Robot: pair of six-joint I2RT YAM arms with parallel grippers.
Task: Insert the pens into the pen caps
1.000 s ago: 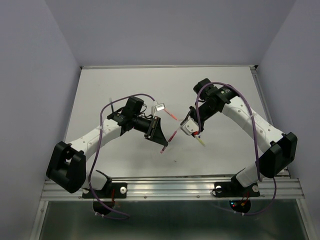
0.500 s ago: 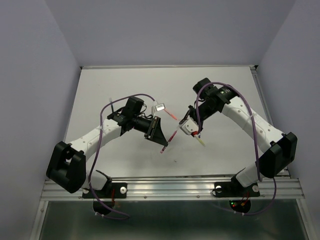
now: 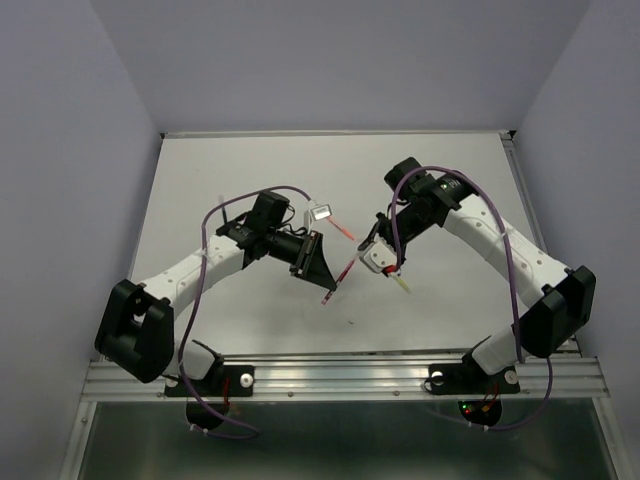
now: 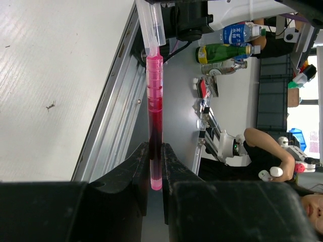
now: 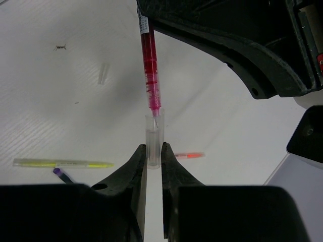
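Two arms meet above the middle of the counter (image 3: 250,170), somewhat toward its near edge.

**Left arm.** The left end effector (image 4: 155,156) is narrowed onto the rear end of a red pen (image 4: 155,101). Both fingers press against the barrel, and the pen projects straight out beyond the fingertips, clear of the counter.

**Right arm.** The right end effector (image 5: 154,151) is narrowed onto a clear pen cap (image 5: 153,138). It grips the lower part of the cap, whose open mouth faces the red pen.

**Alignment.** Pen and cap lie on one line, and the pen's tapered tip sits just inside the mouth of the cap. The coloured barrel is entirely outside the cap.

**On the counter.**
- A yellow pen (image 5: 60,163) lies flat on the counter, just beside the right end effector on its near-right side.
- The tip of a dark blue pen (image 5: 61,175) shows close to the yellow pen; the rest of it is hidden behind the finger.
- An orange-pink pen (image 5: 189,155) lies flat on the counter, apart from the other two.
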